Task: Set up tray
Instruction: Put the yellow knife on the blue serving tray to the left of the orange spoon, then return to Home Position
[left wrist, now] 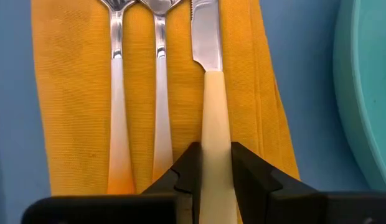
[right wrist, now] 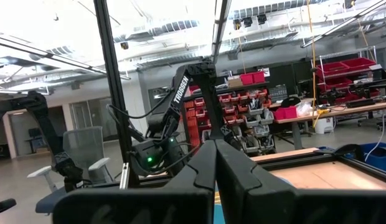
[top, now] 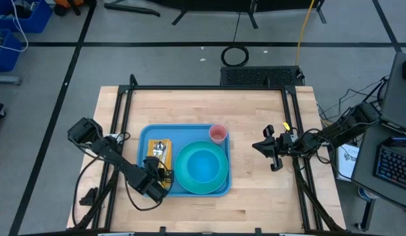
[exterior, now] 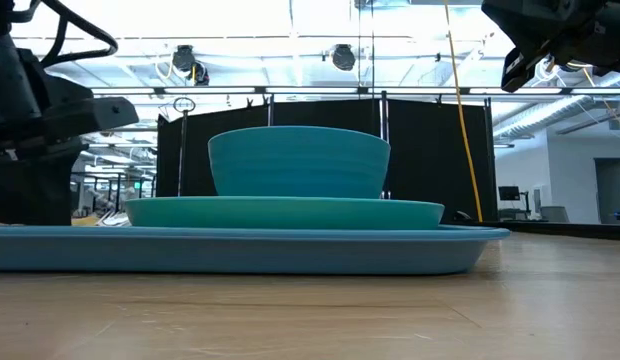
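Note:
The light-blue tray (top: 190, 191) lies on the wooden table. On it are an orange napkin (left wrist: 75, 93), a teal plate (top: 219, 177) with a blue bowl (top: 202, 165), and a pink cup (top: 218, 134). Two cream-handled utensils (left wrist: 118, 124) lie side by side on the napkin. A cream-handled knife (left wrist: 205, 37) lies parallel to them. My left gripper (left wrist: 215, 155) is over the napkin's near end, shut on the knife. My right gripper (top: 272, 147) hangs shut in the air right of the tray, holding nothing. My left gripper pinches the knife's cream handle (left wrist: 213, 124) between its two fingers (left wrist: 188, 165), toward the handle's free end. The fingers come steeply from above, slanting in from the table's near side. The knife lies level along the napkin, blade pointing to the far side; whether it rests on the cloth, I cannot tell.
Bare table lies right of the tray and on its far side. A black frame (top: 209, 87) runs along the table's far and side edges. The plate's rim (left wrist: 361, 93) is close to the right of the napkin.

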Tool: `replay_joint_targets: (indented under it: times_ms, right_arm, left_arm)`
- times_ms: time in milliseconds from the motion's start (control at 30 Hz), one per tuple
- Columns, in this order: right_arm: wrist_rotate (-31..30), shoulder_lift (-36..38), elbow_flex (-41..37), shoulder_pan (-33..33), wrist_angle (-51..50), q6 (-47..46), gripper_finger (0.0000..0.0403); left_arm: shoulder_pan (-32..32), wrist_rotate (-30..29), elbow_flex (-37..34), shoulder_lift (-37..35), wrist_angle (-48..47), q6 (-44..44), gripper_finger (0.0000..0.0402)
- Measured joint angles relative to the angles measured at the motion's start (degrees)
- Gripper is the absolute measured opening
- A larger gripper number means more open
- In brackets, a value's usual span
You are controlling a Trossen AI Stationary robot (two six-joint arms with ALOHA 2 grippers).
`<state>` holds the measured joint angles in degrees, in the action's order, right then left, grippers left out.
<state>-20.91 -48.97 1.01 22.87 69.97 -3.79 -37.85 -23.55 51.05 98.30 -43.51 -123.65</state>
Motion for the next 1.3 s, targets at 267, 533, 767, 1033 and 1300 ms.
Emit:
replay_joint_targets:
  times_ms: [267,533,767,1033,1300]
  right_arm:
    - [0.0,0.0,0.0,0.0,0.0,0.0,0.0]
    - [0.0,0.0,0.0,0.0,0.0,0.0,0.0]
    - [0.0,0.0,0.0,0.0,0.0,0.0,0.0]
    - [0.0,0.0,0.0,0.0,0.0,0.0,0.0]
    - [0.0,0.0,0.0,0.0,0.0,0.0,0.0]
  left_arm:
    - [0.0,-0.5,0.0,0.0,0.9,-2.2,0.0152]
    - [-1.1,-2.5,0.0,0.0,1.9,0.1,0.0213]
    - [-2.3,-5.0,-0.2,-0.8,0.3,0.1,0.0229]
    - [-4.0,-9.6,-0.2,-4.3,-2.9,0.5,0.0229]
    - [-6.4,-11.4,-0.1,-7.4,-7.0,-0.6,0.023]
